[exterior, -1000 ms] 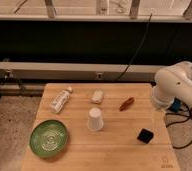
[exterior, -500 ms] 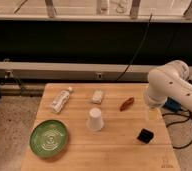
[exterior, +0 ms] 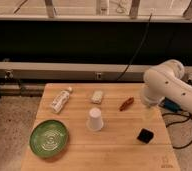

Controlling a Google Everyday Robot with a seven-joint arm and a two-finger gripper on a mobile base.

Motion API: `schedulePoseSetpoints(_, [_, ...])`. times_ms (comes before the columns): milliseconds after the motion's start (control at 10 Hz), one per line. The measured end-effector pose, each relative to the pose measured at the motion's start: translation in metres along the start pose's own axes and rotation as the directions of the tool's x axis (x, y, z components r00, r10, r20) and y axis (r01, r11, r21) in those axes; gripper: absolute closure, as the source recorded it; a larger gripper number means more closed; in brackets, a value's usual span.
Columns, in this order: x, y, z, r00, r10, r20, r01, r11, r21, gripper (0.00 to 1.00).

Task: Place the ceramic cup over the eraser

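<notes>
The white ceramic cup [exterior: 94,120] stands on the wooden table [exterior: 114,155] near its middle, apparently upside down with the wider end on the wood. The black eraser [exterior: 146,135] lies to the right of it, nearer the front edge, apart from the cup. My white arm [exterior: 164,82] reaches in from the right. The gripper [exterior: 149,112] hangs below the wrist over the table's right side, just behind the eraser and right of the cup, touching neither.
A white tube-like bottle [exterior: 60,100] lies at the back left. A pale rectangular block [exterior: 97,96] and a reddish-brown oblong piece [exterior: 126,103] lie behind the cup. A green plate [exterior: 49,138] sits at the front left. Cables hang at the right.
My arm has swung left, from beside the table's right edge to over its right side. The cup, the eraser and the other things have not moved.
</notes>
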Motion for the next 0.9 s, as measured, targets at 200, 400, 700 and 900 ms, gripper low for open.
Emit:
schedulePoseSetpoints(200, [-0.004,-0.001,0.000,1.000,-0.021,0.004,0.021,1.000,0.004,0.20])
schedulePoseSetpoints(400, [-0.012,-0.004,0.001,0.999,-0.039,0.009,0.039,0.999,0.006,0.20])
schedulePoseSetpoints(700, [-0.025,-0.008,0.002,0.998,-0.064,0.013,0.063,0.998,0.013,0.20])
schedulePoseSetpoints(900, [-0.033,-0.010,0.002,0.996,-0.084,0.015,0.084,0.996,0.018,0.20])
